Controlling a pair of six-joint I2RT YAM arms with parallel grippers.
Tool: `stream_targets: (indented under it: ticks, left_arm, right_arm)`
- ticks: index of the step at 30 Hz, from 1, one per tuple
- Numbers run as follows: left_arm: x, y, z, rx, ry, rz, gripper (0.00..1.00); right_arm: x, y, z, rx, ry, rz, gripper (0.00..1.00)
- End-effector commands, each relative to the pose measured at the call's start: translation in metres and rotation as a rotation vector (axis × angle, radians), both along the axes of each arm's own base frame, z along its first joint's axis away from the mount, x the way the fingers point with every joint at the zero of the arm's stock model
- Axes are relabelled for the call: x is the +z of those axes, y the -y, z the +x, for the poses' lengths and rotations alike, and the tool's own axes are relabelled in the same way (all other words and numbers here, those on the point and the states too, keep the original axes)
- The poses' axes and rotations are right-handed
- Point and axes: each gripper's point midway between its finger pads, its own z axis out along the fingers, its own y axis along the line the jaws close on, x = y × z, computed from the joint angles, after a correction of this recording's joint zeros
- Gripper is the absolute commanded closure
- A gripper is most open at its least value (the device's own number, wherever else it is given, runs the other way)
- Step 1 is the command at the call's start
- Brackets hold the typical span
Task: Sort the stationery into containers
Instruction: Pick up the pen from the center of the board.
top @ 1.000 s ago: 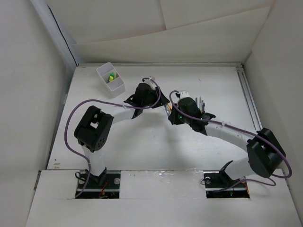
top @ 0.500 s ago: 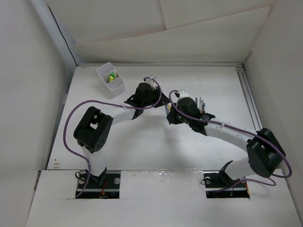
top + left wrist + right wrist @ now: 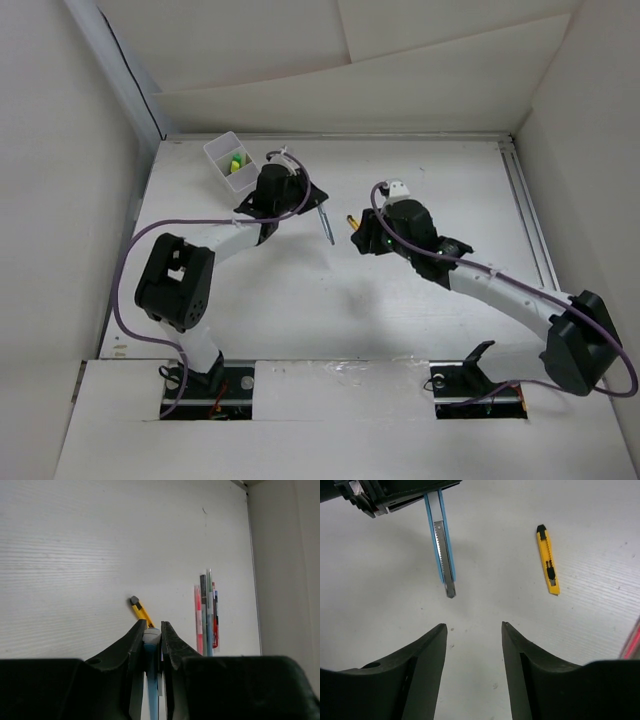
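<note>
Just right of the white divided tray (image 3: 243, 178) sits the left gripper (image 3: 152, 625). A second ago it was nearer table centre. It is pinching a blue utility knife (image 3: 442, 555), whose tip points away from the tray. The right gripper (image 3: 474, 627) has barely shifted and hangs spread, holding nothing. Bare table (image 3: 300, 300) lies open below the tray, which stands near the far left corner. There is one tray and two knives. The yellow utility knife (image 3: 548, 560) lies well right of the tray. Beyond it, pens (image 3: 203, 610) lie side by side, their count unclear.
</note>
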Motion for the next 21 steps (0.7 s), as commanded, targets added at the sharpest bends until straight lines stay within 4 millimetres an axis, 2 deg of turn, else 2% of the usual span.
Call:
stream_targets:
  ticks: [1, 2, 4, 5, 7, 8, 9, 11, 12, 14, 15, 17, 19, 21]
  left_arm:
    - [0.057, -0.024, 0.022, 0.083, 0.117, -0.022, 1.00]
    - [0.058, -0.042, 0.033, 0.143, 0.107, -0.033, 1.00]
    - [0.069, -0.063, 0.047, 0.210, 0.113, -0.061, 1.00]
    - [0.081, -0.085, 0.061, 0.265, 0.129, -0.082, 1.00]
    - [0.086, -0.105, 0.075, 0.317, 0.120, -0.099, 1.00]
    - [0.099, -0.114, 0.087, 0.354, 0.133, -0.111, 1.00]
    - [0.104, -0.132, 0.097, 0.402, 0.137, -0.104, 1.00]
    - [0.103, -0.160, 0.110, 0.511, 0.125, -0.035, 1.00]
    - [0.118, -0.175, 0.124, 0.559, 0.149, -0.021, 1.00]
    - [0.118, -0.201, 0.135, 0.647, 0.130, 0.047, 1.00]
    - [0.132, -0.210, 0.148, 0.674, 0.155, 0.069, 1.00]
    - [0.131, -0.236, 0.155, 0.736, 0.131, 0.123, 1.00]
    - [0.140, -0.259, 0.168, 0.803, 0.151, 0.174, 1.00]
    - [0.142, -0.281, 0.171, 0.879, 0.155, 0.231, 1.00]
  right_arm:
    - [0.041, 0.011, 0.015, -0.044, 0.085, 0.011, 0.46]
    - [0.047, 0.018, 0.019, -0.064, 0.099, 0.003, 0.46]
    - [0.050, 0.029, 0.026, -0.122, 0.112, -0.016, 0.46]
    - [0.041, 0.033, 0.026, -0.131, 0.097, -0.030, 0.46]
    - [0.036, 0.035, 0.025, -0.151, 0.100, -0.003, 0.47]
    - [0.035, 0.036, 0.024, -0.151, 0.110, 0.006, 0.47]
    - [0.023, 0.039, 0.019, -0.158, 0.093, 0.009, 0.49]
    - [0.023, 0.042, 0.020, -0.171, 0.101, 0.026, 0.49]
    - [0.024, 0.043, 0.019, -0.171, 0.110, 0.034, 0.49]
    - [0.030, 0.042, 0.019, -0.176, 0.122, 0.056, 0.49]
    - [0.026, 0.043, 0.018, -0.176, 0.114, 0.049, 0.49]
    - [0.027, 0.041, 0.018, -0.165, 0.118, 0.059, 0.49]
    - [0.027, 0.038, 0.016, -0.155, 0.118, 0.059, 0.49]
    - [0.019, 0.037, 0.017, -0.155, 0.100, 0.044, 0.49]
